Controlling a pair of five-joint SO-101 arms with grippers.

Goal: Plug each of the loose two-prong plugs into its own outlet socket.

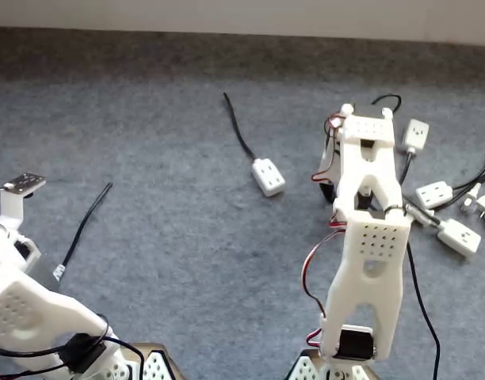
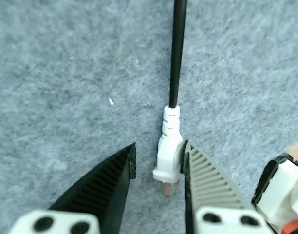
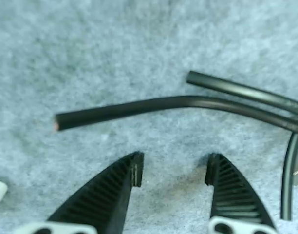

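Little looks done so far; nearest, the left tool (image 2: 159, 147) sits open astride 1 loose two-prong plug (image 2: 170, 134) lying flat on the grey counter (image 2: 51, 73), with its grey finger (image 2: 202, 180) touching the plug body and the black one just apart, so nothing is gripped; farther out, 1 outlet socket (image 1: 268, 176) lies alone mid-counter, unfilled; the right tool (image 3: 173, 168) hangs open, a black cable (image 3: 139, 105) just beyond its tips; beside that arm lie 3 more sockets (image 1: 433, 194) and small plugs (image 1: 474, 201), whether any is seated I cannot tell.
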